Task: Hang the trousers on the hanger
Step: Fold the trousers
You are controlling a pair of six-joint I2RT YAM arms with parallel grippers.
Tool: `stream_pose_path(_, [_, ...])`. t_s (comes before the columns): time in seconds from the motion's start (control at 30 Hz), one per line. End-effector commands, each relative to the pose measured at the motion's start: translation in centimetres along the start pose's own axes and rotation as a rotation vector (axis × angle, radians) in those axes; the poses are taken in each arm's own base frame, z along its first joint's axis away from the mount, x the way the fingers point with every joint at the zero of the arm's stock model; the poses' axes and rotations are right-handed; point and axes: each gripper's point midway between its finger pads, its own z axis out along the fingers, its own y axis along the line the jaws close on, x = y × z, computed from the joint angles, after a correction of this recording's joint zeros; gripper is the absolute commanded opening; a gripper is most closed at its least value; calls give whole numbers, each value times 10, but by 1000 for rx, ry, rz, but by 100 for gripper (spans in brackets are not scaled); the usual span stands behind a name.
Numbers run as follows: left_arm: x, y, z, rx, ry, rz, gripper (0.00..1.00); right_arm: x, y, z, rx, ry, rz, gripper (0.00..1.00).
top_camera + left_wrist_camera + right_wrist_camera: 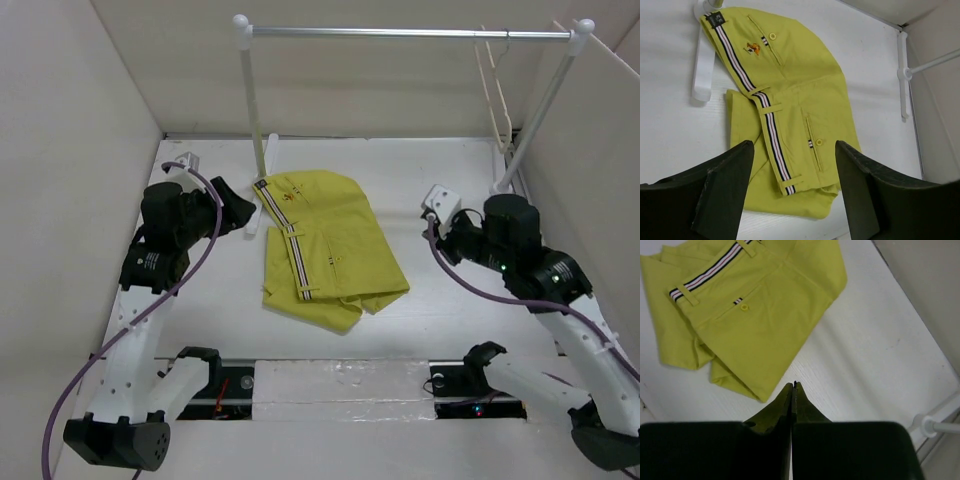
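Top external view first: you have the mustard-yellow cloth trousers point(325, 250) lying folded and flat on the white table point(450, 160), roughly in the middle and a little toward your left side. Their striped waistband runs down the left side of the bundle. The thin cream-white clothes hanger point(497, 95) hangs by its hook at the right end of the silver rail point(400, 33), well apart from the trousers. I judge the task not yet begun: cloth and hanger have to be brought together, and nothing is lifted.

Left wrist view: your left hand point(795, 185) is spread, its two dark fingers point(725, 195) standing either side of the lower waistband end, above the cloth and holding nothing. That stance looks chosen for a pinch on the waistband. It is the stiffest, thickest part, and it would carry the rest of the soft cloth up with it. The far waistband corner lies against the white foot of the rail post point(702, 70); mind that it does not snag there.

Right wrist view: your right hand point(792, 390) is pressed together and empty, moving over bare table just beside the folded corner of the trousers. Shut like this it cannot take cloth. I read it as on the move, free to go for the hanger or to steady a leg.
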Motion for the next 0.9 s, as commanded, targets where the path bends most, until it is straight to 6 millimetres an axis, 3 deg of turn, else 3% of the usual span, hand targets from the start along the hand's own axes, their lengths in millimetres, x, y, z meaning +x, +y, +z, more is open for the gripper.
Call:
stream_pose_path(0.0, [8, 16, 2, -71, 6, -33, 63, -30, 9, 26, -21, -85, -45, 0])
stream_pose_path(0.1, [34, 42, 9, -176, 64, -124, 60, -39, 34, 55, -71, -56, -96, 0])
stream_pose_path(0.17, [52, 60, 11, -248, 102, -183, 59, -34, 47, 80, -65, 2, -114, 1])
stream_pose_path(0.2, [71, 71, 14, -287, 145, -232, 59, -32, 57, 88, -79, 14, -127, 24])
stream_pose_path(0.23, [81, 79, 14, -321, 166, -261, 59, -35, 77, 102, -115, 7, -150, 40])
stream_pose_path(0.3, [108, 92, 16, -373, 230, -328, 59, -31, 93, 118, -136, 15, -144, 70])
stream_pose_path(0.33, [116, 97, 16, -393, 249, -342, 59, -26, 101, 127, -148, 22, -144, 73])
stream_pose_path(0.4, [136, 108, 16, -437, 301, -366, 59, -11, 113, 147, -168, 73, -142, 77])
stream_pose_path(0.6, [183, 113, 23, -405, 405, -423, 56, 20, 158, 197, -261, 166, -195, 78])
stream_pose_path(0.8, [195, 120, 31, -411, 445, -423, 55, 19, 196, 231, -307, 175, -238, 79])
stream_pose_path(0.87, [200, 123, 37, -421, 462, -428, 56, 31, 204, 247, -317, 210, -234, 79])
